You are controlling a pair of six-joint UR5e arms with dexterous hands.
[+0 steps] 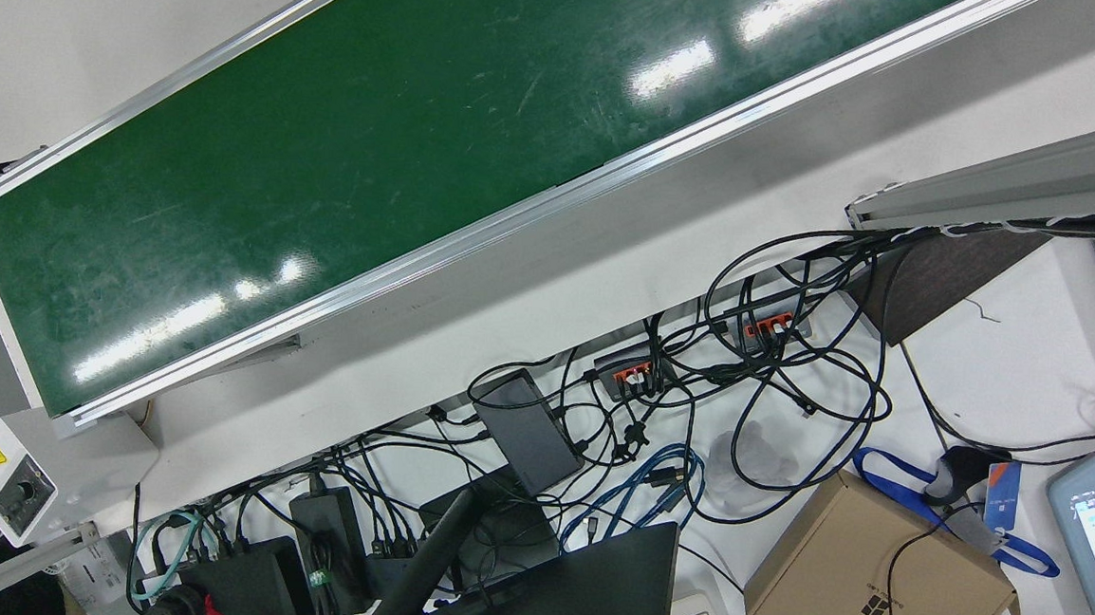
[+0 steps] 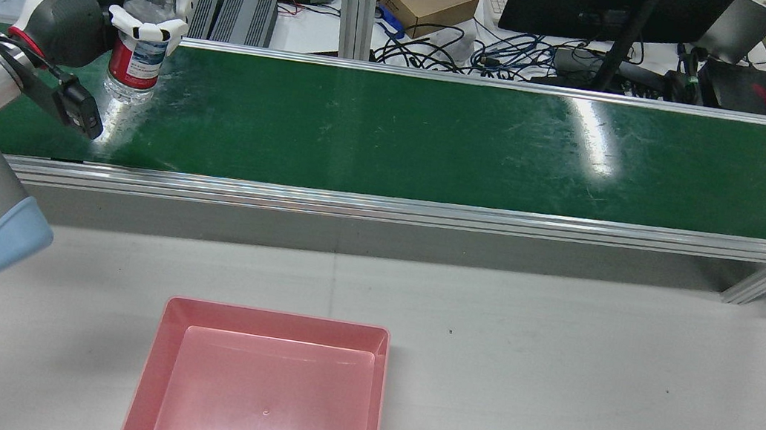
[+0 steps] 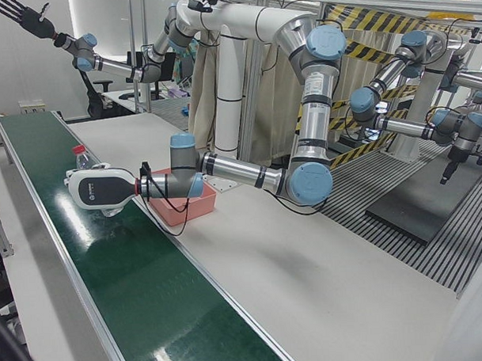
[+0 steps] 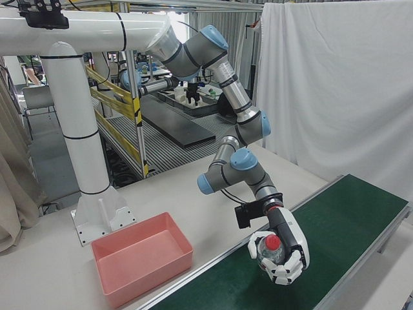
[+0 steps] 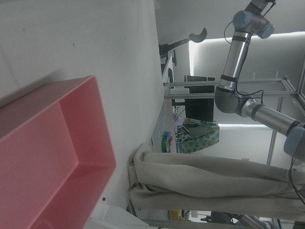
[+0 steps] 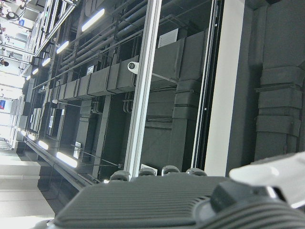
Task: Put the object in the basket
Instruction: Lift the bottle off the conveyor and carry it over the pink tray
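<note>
Green conveyor belt (image 2: 394,134), one clear plastic red-capped water bottle (image 2: 143,24), one pink plastic basket (image 2: 260,393).
We see the left hand (image 2: 94,6) with fingers (image 2: 146,30) wrapped around the upright bottle.

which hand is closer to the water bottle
Left. The left hand is wrapped around the water bottle on the belt; the right hand is raised high, far off.
</note>
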